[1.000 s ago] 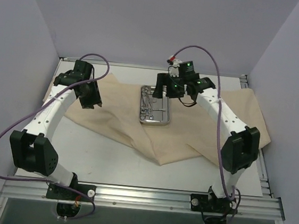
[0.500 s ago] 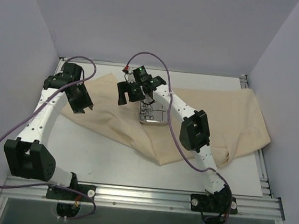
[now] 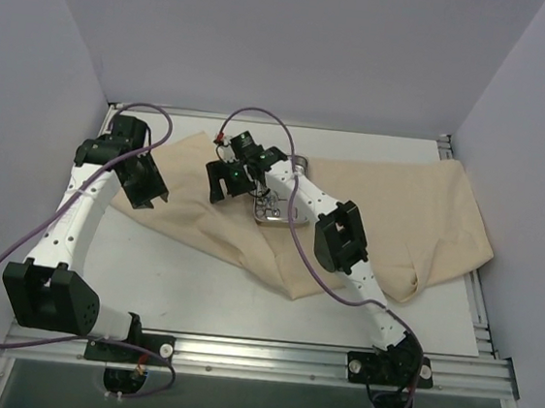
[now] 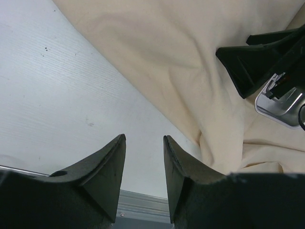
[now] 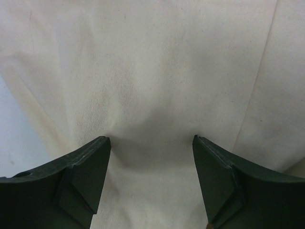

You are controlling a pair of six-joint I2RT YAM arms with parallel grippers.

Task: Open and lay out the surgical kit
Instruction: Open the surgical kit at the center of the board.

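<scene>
My jaws parted over the cloth wrap (image 5: 157, 71), nothing gripped.
My right gripper (image 5: 151, 138) gapes wide, cloth directly beneath; my left gripper (image 4: 144, 138) gapes narrower above the table (image 4: 57, 95) beside the cloth's edge. The steel tray (image 4: 280, 106) lies ahead-right of it, seemingly holding instruments (image 3: 270, 202).

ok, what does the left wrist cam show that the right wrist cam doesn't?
Left wrist only: a wide stretch of bare table, a corner of the steel tray and an outside view of the right gripper beside it, all seen past the left gripper. Right wrist only: the view between the right gripper's fingers, wide apart over cloth that nearly fills the frame. Both: the beige cloth, and open jaws holding nothing.
</scene>
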